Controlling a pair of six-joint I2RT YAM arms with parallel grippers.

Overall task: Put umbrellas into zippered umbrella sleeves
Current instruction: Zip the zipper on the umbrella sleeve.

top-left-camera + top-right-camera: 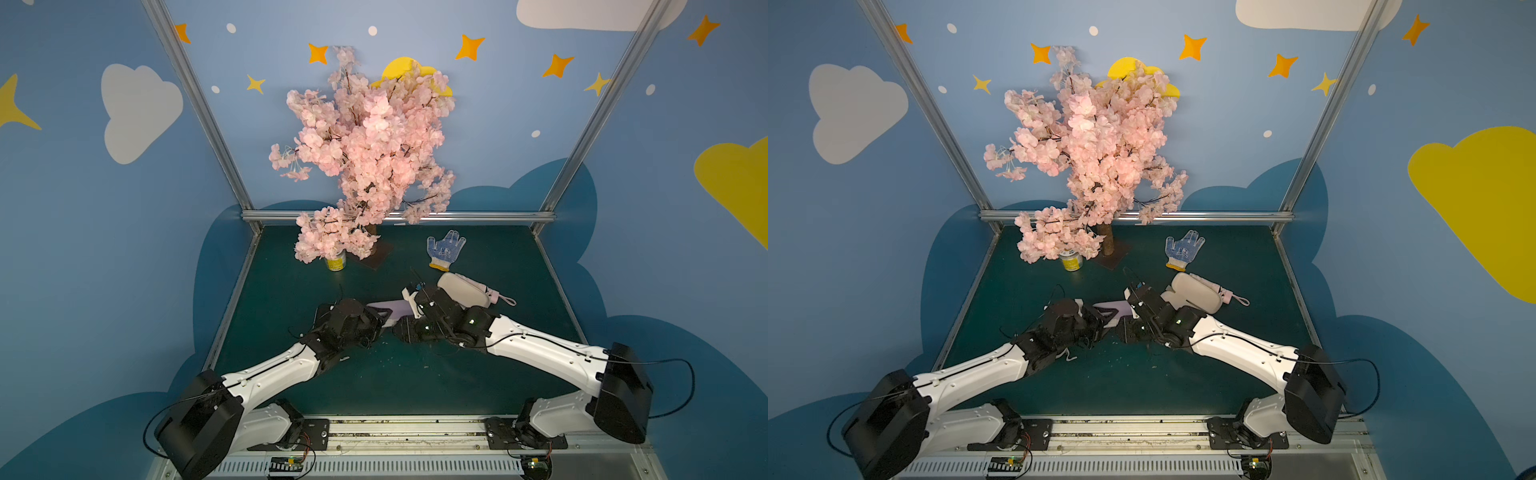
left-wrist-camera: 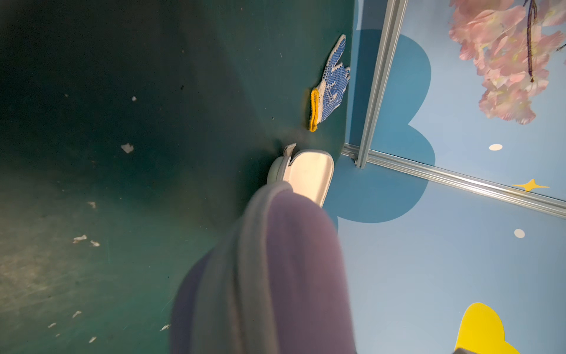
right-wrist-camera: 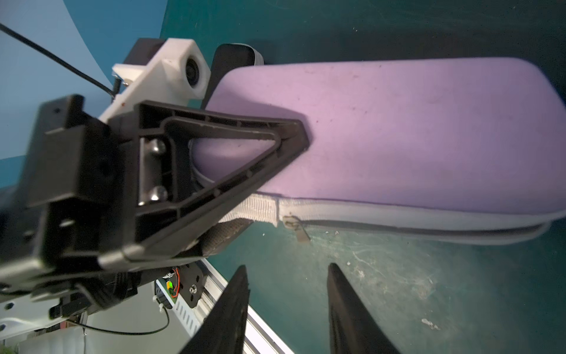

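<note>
My left gripper [image 1: 383,321] is shut on one end of the lavender sleeve [image 1: 384,309], which it holds well above the green mat. In the right wrist view one of its black fingers [image 3: 294,135] presses on the lavender sleeve [image 3: 398,131]. The sleeve's halves lie nearly together, and the zip pull [image 3: 298,228] hangs near the gripped end. My right gripper [image 3: 288,266] is open and empty, just below that zip edge. An off-white sleeve [image 1: 461,289] lies open at the right. Behind it is a pale pink umbrella [image 1: 492,291].
A white-and-blue dotted glove [image 1: 445,249] lies at the back right. A pink blossom tree [image 1: 365,158] and a yellow can [image 1: 336,261] stand at the back left. Small pale scraps [image 2: 127,148] dot the mat. Metal rails [image 1: 399,216] border it.
</note>
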